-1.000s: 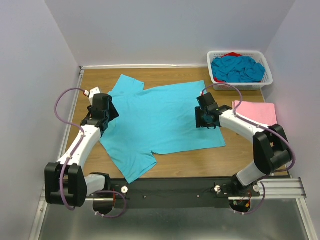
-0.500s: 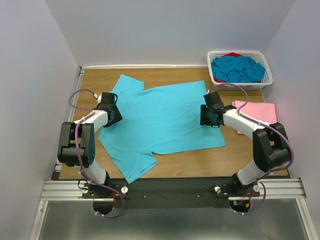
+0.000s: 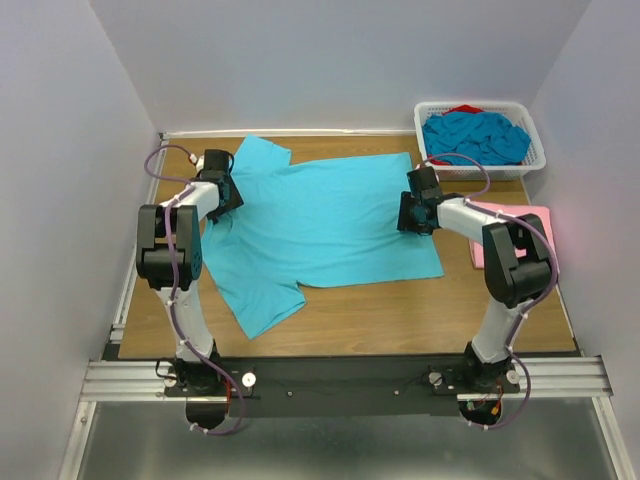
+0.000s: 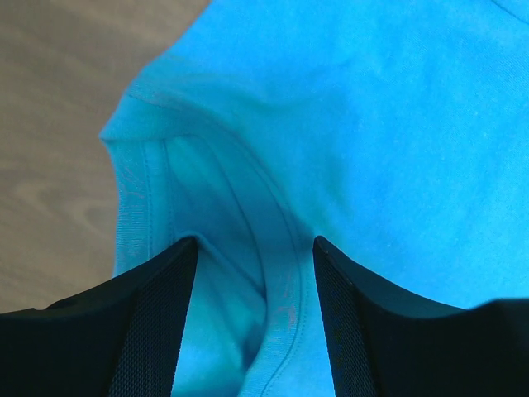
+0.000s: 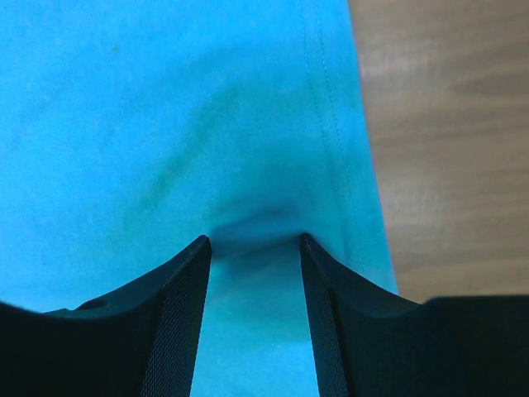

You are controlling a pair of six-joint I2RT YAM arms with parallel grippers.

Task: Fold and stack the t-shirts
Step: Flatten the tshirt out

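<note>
Top: shirt [image 3: 320,225] lies nearer the counter [image 3: 400,320] far edge than a second ago. Both arms are stretched out, dragging it flat.
Left wrist: left fingers [image 4: 157,314], apart, press on the collar.
Right wrist: right fingers [image 5: 178,314], apart, press on puckered cloth by the side hem.
Folding not yet begun.

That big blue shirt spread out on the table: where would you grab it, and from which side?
Best, I'd say, at its two ends, from straight above: the collar on the left, the bottom hem on the right. The blue shirt lies flat on the table, so only a pinched-up fold gives a hold. The left gripper and right gripper sit there.
</note>
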